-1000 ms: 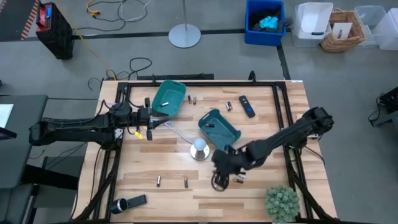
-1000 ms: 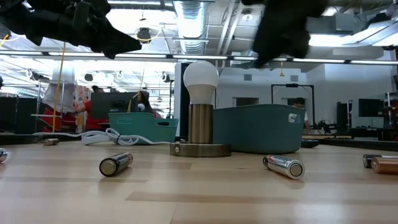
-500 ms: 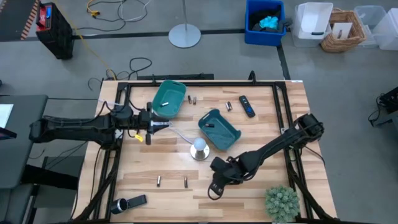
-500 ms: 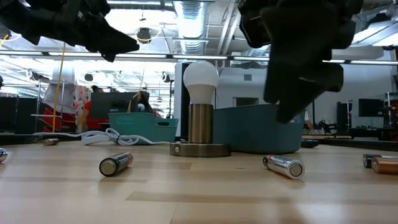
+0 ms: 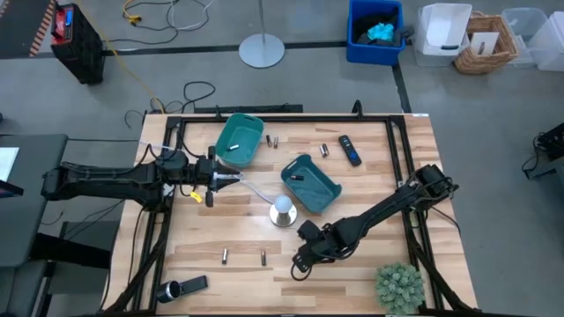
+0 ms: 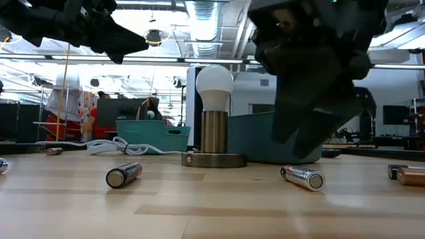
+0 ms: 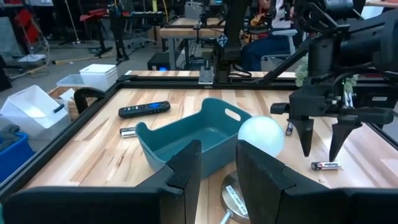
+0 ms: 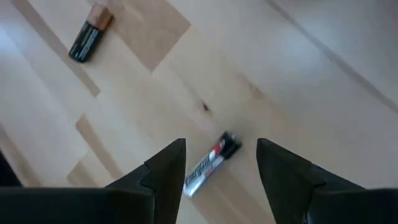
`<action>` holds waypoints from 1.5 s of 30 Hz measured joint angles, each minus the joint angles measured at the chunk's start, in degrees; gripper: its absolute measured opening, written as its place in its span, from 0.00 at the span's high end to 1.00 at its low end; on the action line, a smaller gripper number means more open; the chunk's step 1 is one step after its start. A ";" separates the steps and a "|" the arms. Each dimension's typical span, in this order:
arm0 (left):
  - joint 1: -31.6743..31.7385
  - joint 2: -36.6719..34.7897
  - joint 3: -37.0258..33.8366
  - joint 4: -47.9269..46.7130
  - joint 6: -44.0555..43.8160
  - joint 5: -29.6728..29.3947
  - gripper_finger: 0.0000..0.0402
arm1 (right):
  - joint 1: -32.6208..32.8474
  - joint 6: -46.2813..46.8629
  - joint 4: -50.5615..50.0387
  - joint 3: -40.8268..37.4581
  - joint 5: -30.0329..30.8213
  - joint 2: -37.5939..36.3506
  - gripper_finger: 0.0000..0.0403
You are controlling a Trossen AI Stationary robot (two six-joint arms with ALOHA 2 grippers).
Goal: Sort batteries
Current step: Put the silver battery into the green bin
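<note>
Hovering with fingers spread, the right end effector (image 8: pixel 221 171) straddles a silver battery (image 8: pixel 210 163) on the table (image 8: pixel 311 93).

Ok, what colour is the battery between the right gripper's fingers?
Silver and black battery, a red band; right wrist view.

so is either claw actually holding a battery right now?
No. The right claw is open above a silver battery on the table, not touching it. The left claw has nothing visible between its fingers.
</note>
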 joint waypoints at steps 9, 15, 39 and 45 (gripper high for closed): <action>0.00 0.01 0.00 -0.15 0.30 -0.06 0.77 | 0.52 2.14 0.84 0.00 -0.06 2.49 0.47; 0.00 0.02 0.00 -0.22 0.31 -0.12 0.77 | 0.87 2.41 0.49 0.00 -0.30 2.53 0.47; 0.00 0.02 0.00 -0.49 0.74 -0.11 0.77 | 2.46 4.31 -2.17 0.87 0.64 4.32 0.47; 0.00 0.02 0.00 -0.49 0.74 -0.10 0.77 | 2.39 4.25 -2.26 0.86 0.61 5.43 0.48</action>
